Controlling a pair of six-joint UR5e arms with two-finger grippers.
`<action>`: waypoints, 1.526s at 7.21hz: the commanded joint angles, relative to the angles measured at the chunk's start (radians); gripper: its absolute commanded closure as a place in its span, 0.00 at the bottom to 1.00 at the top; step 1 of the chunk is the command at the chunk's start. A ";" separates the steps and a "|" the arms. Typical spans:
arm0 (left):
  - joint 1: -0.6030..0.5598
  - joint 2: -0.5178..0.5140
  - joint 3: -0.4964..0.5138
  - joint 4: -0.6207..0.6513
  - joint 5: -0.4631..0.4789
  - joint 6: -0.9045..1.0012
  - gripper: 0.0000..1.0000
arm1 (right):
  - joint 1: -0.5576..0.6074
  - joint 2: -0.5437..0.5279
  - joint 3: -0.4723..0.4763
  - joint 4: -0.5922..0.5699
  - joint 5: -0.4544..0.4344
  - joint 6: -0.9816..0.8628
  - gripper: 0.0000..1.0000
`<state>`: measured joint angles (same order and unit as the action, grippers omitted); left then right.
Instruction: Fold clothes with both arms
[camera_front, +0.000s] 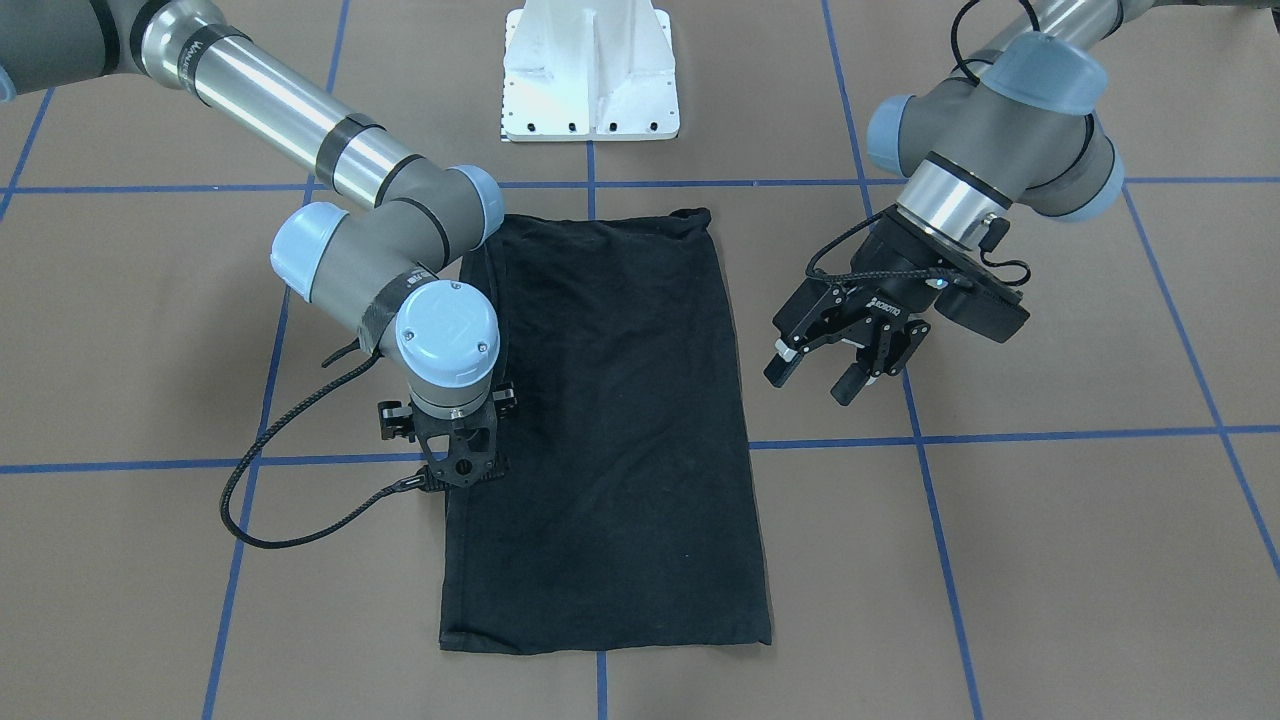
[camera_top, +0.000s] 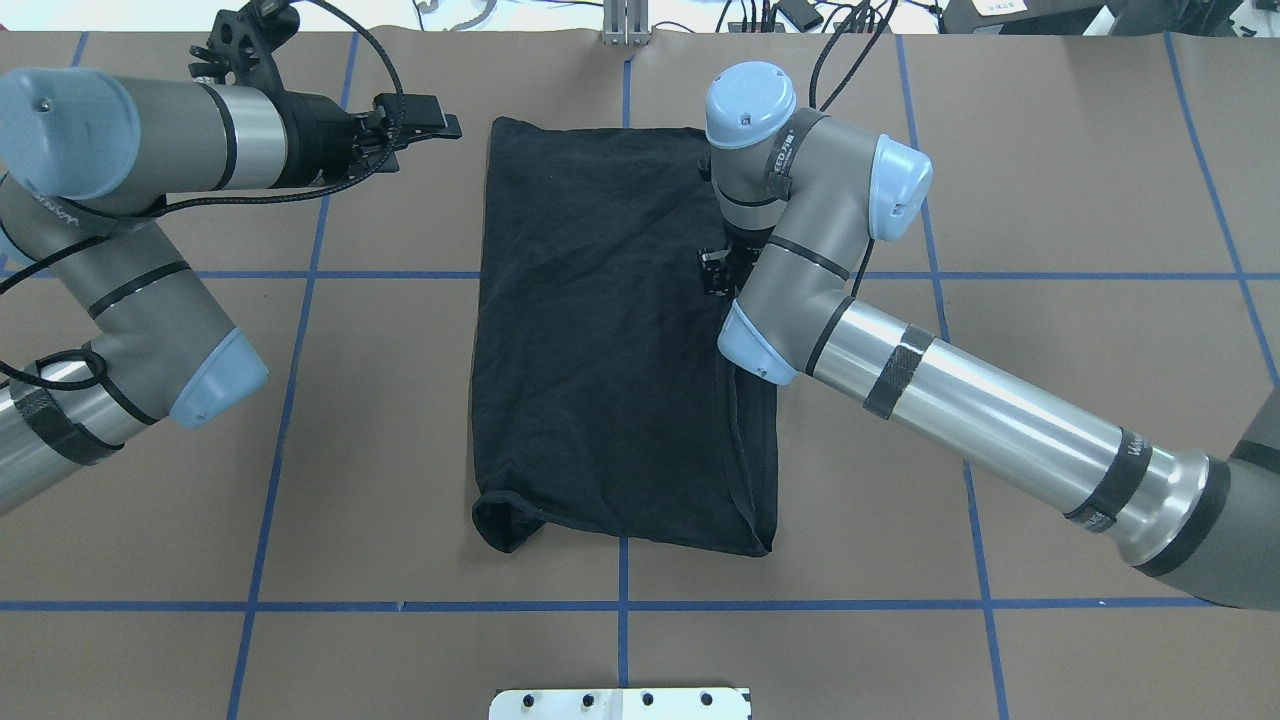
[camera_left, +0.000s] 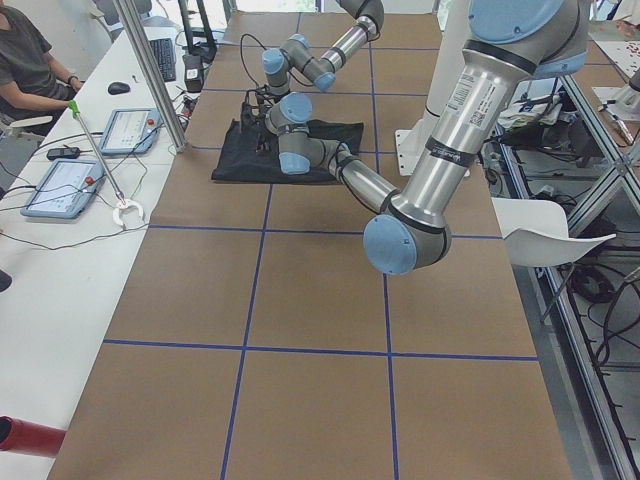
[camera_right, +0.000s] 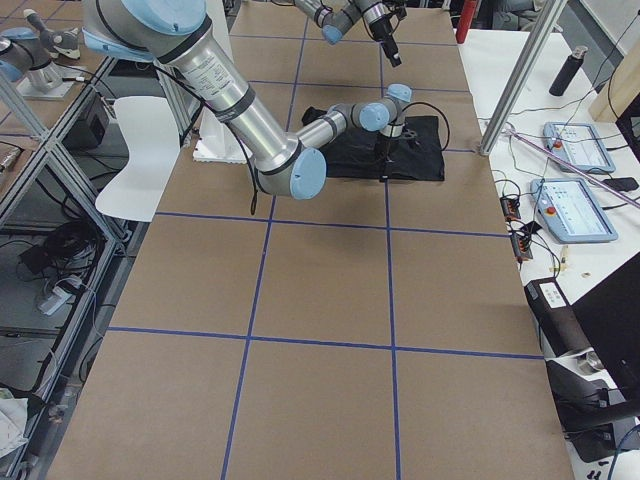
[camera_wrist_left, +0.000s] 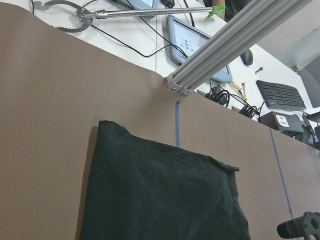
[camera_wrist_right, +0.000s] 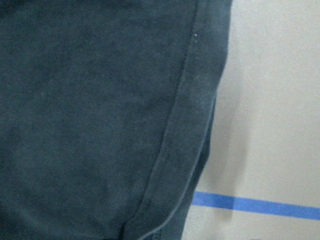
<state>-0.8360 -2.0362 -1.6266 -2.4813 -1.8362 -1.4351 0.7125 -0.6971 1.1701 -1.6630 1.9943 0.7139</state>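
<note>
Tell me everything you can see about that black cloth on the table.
The shirt is black, soft-looking fabric, folded into a long rectangle with stitched hems along one long side and no print showing. It lies flat on the brown table, one corner near the robot slightly puffed. The right end effector points down at its long edge, seemingly touching; the left end effector hangs open beside it, apart.
</note>
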 joint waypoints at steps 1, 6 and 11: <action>-0.002 0.001 -0.002 0.001 0.000 -0.001 0.00 | 0.012 -0.007 0.017 -0.073 -0.002 -0.007 0.06; 0.000 0.001 -0.012 0.018 0.000 -0.001 0.00 | 0.022 -0.080 0.148 -0.104 0.013 -0.014 0.06; -0.002 0.016 -0.044 0.051 0.000 0.010 0.00 | 0.033 -0.035 0.270 -0.195 0.060 -0.001 0.04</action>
<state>-0.8375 -2.0248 -1.6577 -2.4451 -1.8365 -1.4320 0.7457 -0.7474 1.4390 -1.8582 2.0533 0.7048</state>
